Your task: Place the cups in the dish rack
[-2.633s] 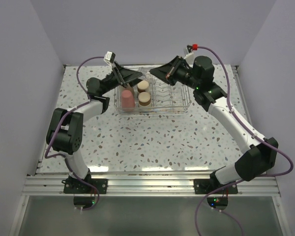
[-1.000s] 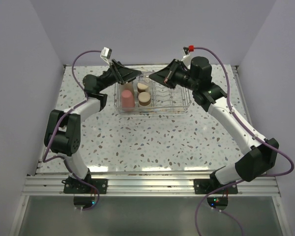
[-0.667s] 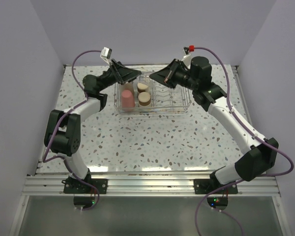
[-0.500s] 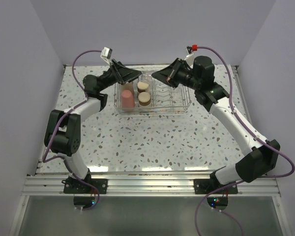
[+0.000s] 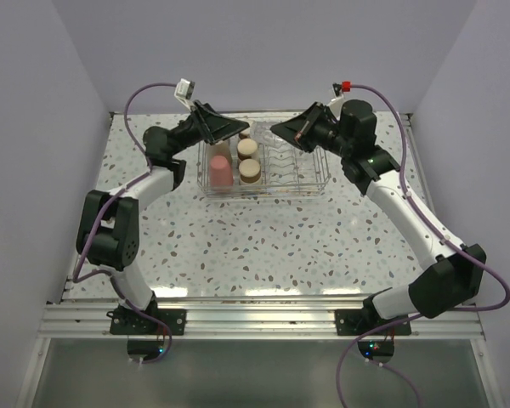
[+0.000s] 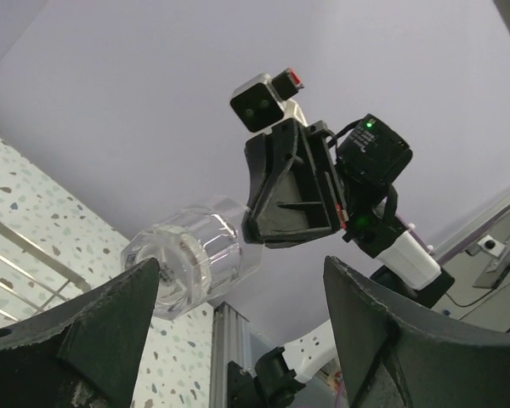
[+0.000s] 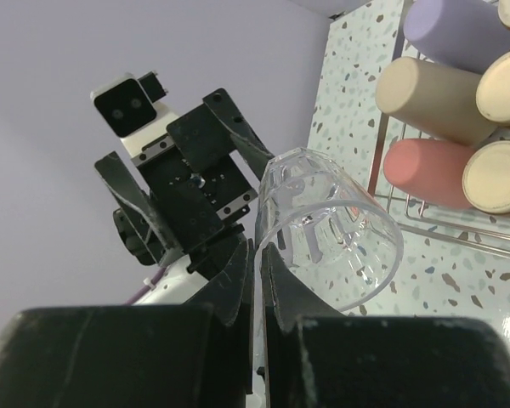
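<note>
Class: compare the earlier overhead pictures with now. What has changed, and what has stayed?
The right gripper, pinching the clear transparent cup by its rim, has drawn back rightward from the left gripper, which stands open. The silver wire dish rack and the cups in it stayed put.

Bright, even light; soft shadows; wrist-view foregrounds blurred.
</note>
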